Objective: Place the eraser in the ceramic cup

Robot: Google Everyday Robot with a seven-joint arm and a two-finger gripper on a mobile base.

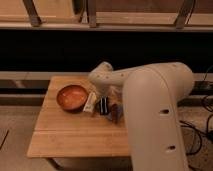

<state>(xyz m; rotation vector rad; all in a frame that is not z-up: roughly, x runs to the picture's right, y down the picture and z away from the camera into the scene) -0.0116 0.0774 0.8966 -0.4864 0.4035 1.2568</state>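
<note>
The eraser [104, 106] lies flat on the wooden surface [65, 135], near its middle and a little to the right of the orange-brown bowl [72, 97]. It is a small black block. Its long axis runs from the far edge of the surface toward the near edge, so one short end points away from the camera and the other points toward it, with only a slight lean. Just beside it on the left lies a white oblong item [90, 101], which points almost the same way. On the right is a reddish-brown piece on something blue [118, 113], very near the eraser; whether they touch I cannot tell.

The big white arm [150, 100] enters from the right and fills much of the picture. It covers the right part of the surface and its far right corner. The ceramic cup cannot be seen anywhere. The light stripes on the eraser can be made out, but the label of the white item cannot be read.

The gripper [109, 95] hangs at the end of the arm, just behind and above the far end of the eraser, and its shape is mostly lost against the arm. The jaws are spread wide. They hold nothing, and the eraser rests on the surface, not between them.
</note>
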